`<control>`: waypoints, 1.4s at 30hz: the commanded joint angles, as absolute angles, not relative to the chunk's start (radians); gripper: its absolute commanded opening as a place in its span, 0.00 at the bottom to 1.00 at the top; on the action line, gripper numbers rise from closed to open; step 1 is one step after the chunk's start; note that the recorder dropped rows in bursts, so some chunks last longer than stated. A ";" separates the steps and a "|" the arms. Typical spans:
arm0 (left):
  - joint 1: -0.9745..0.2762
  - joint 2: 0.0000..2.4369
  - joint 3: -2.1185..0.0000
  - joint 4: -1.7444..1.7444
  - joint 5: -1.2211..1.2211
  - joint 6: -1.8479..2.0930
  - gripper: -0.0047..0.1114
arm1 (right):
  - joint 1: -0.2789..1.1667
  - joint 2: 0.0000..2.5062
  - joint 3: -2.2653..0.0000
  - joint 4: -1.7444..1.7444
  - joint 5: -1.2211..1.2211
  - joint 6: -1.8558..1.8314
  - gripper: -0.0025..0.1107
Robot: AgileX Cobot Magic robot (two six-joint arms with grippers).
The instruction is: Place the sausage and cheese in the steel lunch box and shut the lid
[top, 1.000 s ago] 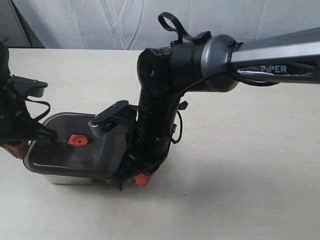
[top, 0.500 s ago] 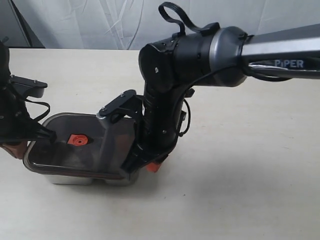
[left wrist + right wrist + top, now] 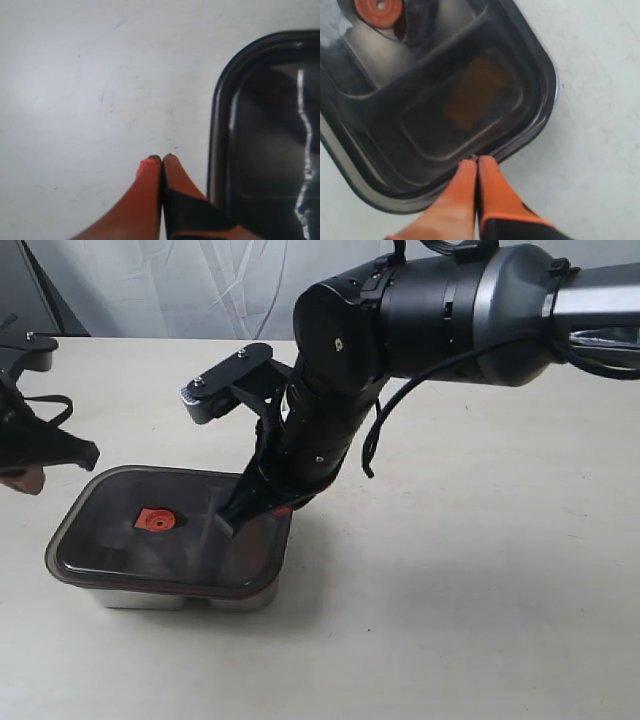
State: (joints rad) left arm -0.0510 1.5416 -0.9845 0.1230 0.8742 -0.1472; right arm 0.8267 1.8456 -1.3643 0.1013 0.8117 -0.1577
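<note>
Covering the steel lunch box (image 3: 150, 598), lid (image 3: 170, 540) encloses cheese (image 3: 475, 92) (sausage not discernible); right gripper (image 3: 477, 161), pinched empty, at its 3 o'clock rim, likely to press; left gripper (image 3: 162, 159) likewise, clear at 9 o'clock.

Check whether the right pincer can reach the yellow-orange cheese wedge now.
Probably not: the yellow-orange cheese wedge lies under the dark translucent plastic lid sitting on the steel lunch box. The right pincer is shut.

The cheese (image 3: 475, 92) shows only as a dim blur through the lid (image 3: 380, 125).
</note>
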 commanded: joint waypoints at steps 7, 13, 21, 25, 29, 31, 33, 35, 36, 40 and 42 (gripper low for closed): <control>-0.053 1.542 -0.991 -0.152 0.857 0.068 0.04 | 0.827 1.842 -1.361 0.168 0.692 -0.158 0.02; -0.053 1.582 -0.991 -0.162 0.878 0.074 0.04 | 0.827 1.880 -1.361 0.194 0.691 -0.169 0.02; -0.053 1.630 -0.991 -0.181 0.922 0.094 0.04 | 0.827 1.950 -1.361 0.231 0.706 -0.189 0.02; -0.053 1.664 -0.986 -0.184 0.923 0.094 0.04 | 0.827 1.963 -1.361 0.234 0.722 -0.189 0.02; -0.053 1.687 -0.974 -0.184 0.923 0.094 0.04 | 0.827 1.981 -1.361 0.234 0.741 -0.189 0.02; -0.053 1.695 -0.967 -0.186 0.923 0.094 0.04 | 0.827 1.991 -1.361 0.234 0.746 -0.189 0.02; -0.053 1.705 -0.965 -0.186 0.926 0.094 0.04 | 0.827 1.999 -1.361 0.235 0.748 -0.189 0.02; -0.053 1.710 -0.965 -0.190 0.928 0.094 0.04 | 0.827 1.999 -1.361 0.235 0.759 -0.189 0.02; -0.053 1.712 -0.965 -0.190 0.928 0.094 0.04 | 0.827 1.999 -1.361 0.237 0.764 -0.189 0.02; -0.055 1.711 -0.963 -0.194 0.933 0.094 0.04 | 0.827 1.999 -1.361 0.239 0.799 -0.189 0.02; -0.065 1.712 -0.963 -0.192 0.933 0.094 0.04 | 0.827 1.999 -1.361 0.239 0.807 -0.189 0.02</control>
State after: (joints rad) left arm -0.0510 1.6747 -0.9880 -0.2028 0.9227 0.0938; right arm 0.8267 1.9689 -1.3751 0.2410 0.7472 -0.1820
